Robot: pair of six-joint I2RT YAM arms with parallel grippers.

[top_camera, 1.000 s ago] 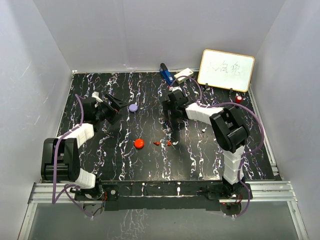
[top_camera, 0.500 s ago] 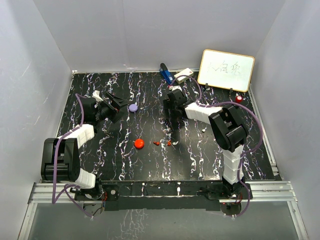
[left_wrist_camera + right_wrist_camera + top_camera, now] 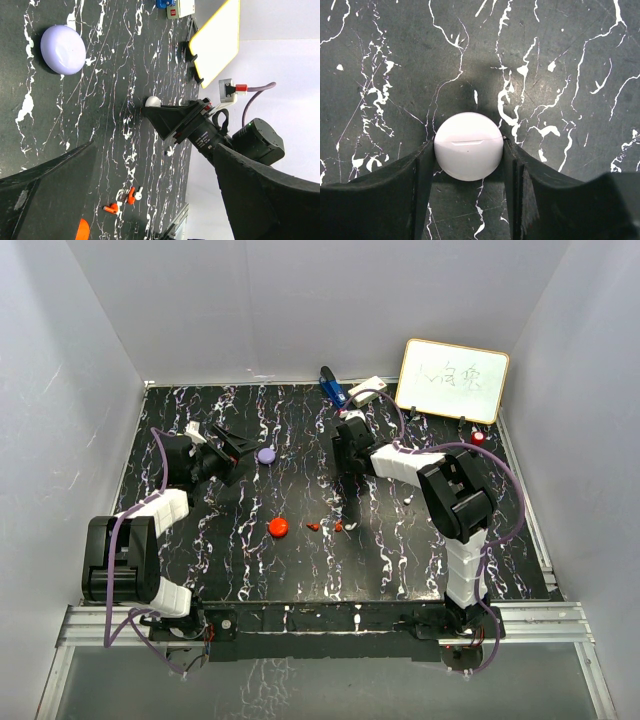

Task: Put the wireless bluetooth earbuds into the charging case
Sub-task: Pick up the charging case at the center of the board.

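Observation:
A white round charging case (image 3: 468, 145) lies on the black marbled table, and my right gripper (image 3: 468, 152) has a finger pressed against each side of it. In the left wrist view the same case (image 3: 152, 101) peeks out at that gripper's tip. My left gripper (image 3: 240, 458) is wide open and holds nothing, with a purple case (image 3: 265, 454) just to its right. A red case (image 3: 278, 527) sits mid-table. Two red earbuds (image 3: 314, 527) (image 3: 338, 526) lie beside it, with a white earbud (image 3: 138, 192) touching one of them. Another white earbud (image 3: 408, 501) lies near the right arm.
A whiteboard (image 3: 452, 380) leans at the back right with a red-capped marker (image 3: 478, 438) below it. A blue object (image 3: 332, 387) and a small white box (image 3: 367, 388) sit at the back edge. White walls enclose the table.
My right gripper's fingers have closed in from wide open until they meet the white case. The left arm has barely moved.

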